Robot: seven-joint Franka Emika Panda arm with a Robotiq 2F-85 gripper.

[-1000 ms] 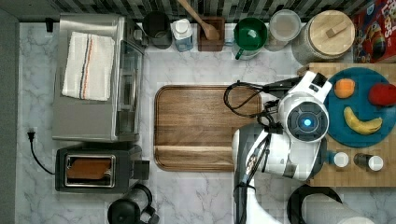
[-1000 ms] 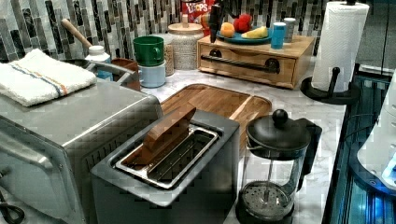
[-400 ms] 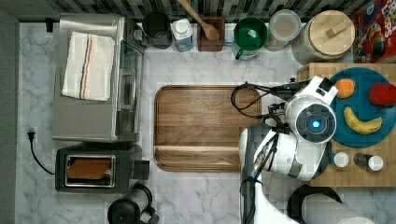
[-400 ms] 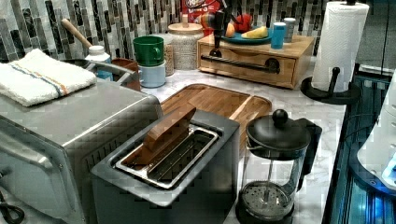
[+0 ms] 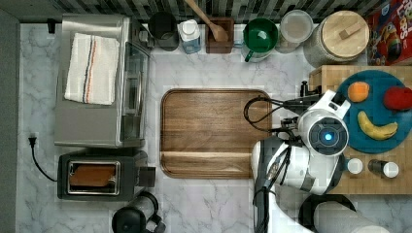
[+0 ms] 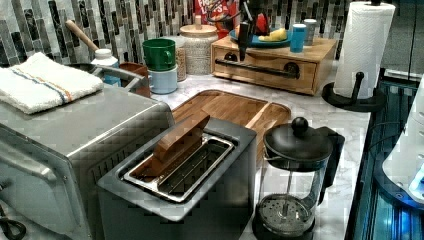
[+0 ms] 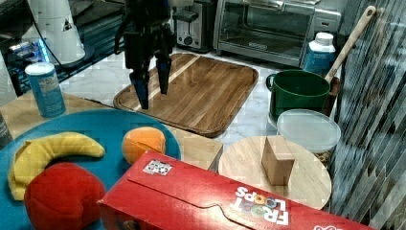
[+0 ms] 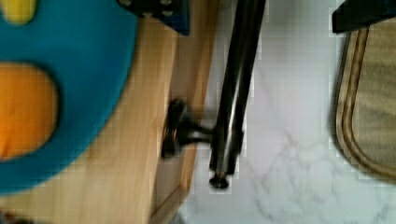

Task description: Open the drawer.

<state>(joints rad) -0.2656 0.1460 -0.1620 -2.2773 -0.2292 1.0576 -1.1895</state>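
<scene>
**Gripper above the drawer handle, fingers spread**

Location of the task item. The drawer [image 6: 272, 67] forms the front of a light wooden cabinet [image 5: 330, 77] at the top view's right edge of the marble counter [image 5: 214, 68]. In the left view the cabinet stands at the rear, between a wooden-lidded jar [image 6: 198, 46] and a paper-towel roll [image 6: 361, 45].

Appearance. The drawer front is pale bamboo-coloured wood and sits flush with the cabinet. A long black bar handle [image 6: 257, 68] runs across it on two round brackets.

View-specific information.
- Left view: shows the full drawer front and handle. The gripper [image 6: 243, 37] hangs dark and upright above the handle, toward the left view's left end of the bar.
- Top view: the drawer front is hidden from above. The white arm [image 5: 311, 155] overlaps the cabinet top, next to a blue plate [image 5: 374, 109] with fruit.
- Right view: shows the gripper [image 7: 152, 88] with its two fingers [image 7: 141, 93] clearly apart and nothing between them, in front of a dark wooden tray [image 7: 201, 91].
- Wrist view: shows the handle [image 8: 236, 88] at close range, with one bracket [image 8: 180, 128] joining it to the wood, the bar end just past the bracket, and marble beneath. The handle lies between the two finger bases at the frame edge. There is no contact with the bar.
</scene>
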